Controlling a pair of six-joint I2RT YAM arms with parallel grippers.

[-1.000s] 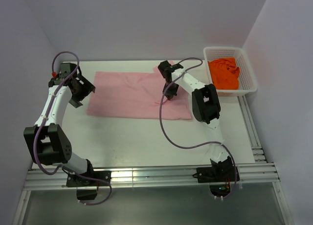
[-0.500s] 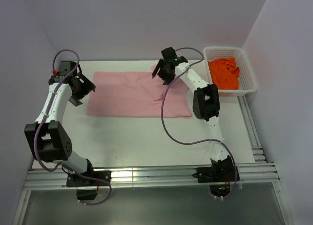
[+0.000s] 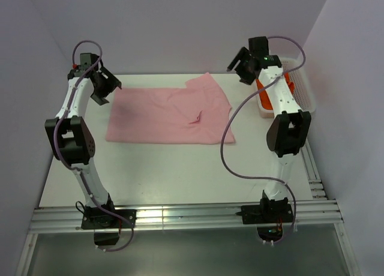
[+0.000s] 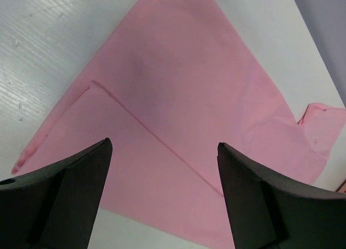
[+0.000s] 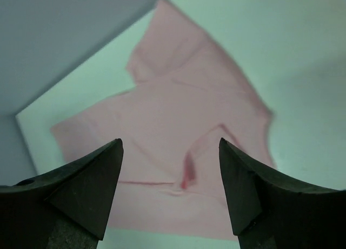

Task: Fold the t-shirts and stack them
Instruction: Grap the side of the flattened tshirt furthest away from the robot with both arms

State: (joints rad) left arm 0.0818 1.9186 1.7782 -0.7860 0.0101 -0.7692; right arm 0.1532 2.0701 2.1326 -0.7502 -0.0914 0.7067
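The pale pink t-shirt lies flat on the white table, folded into a wide band, with a small pinched crease near its right side and a sleeve sticking out at the back right. My left gripper hangs open above the shirt's left end; in the left wrist view its jaws frame pink t-shirt cloth well below. My right gripper is raised and open beyond the shirt's right end, and its jaws stand apart, looking down on the pink t-shirt. The orange t-shirt sits in the basket, mostly hidden behind my right arm.
A white mesh basket stands at the table's back right corner against the wall. Walls close in the table on the left, back and right. A metal rail runs along the near edge by the arm bases.
My right gripper opened, let go of the pink t-shirt and rose to the right towards the basket. The left gripper moved towards the back. The shirt's right end now lies spread with a sleeve showing.
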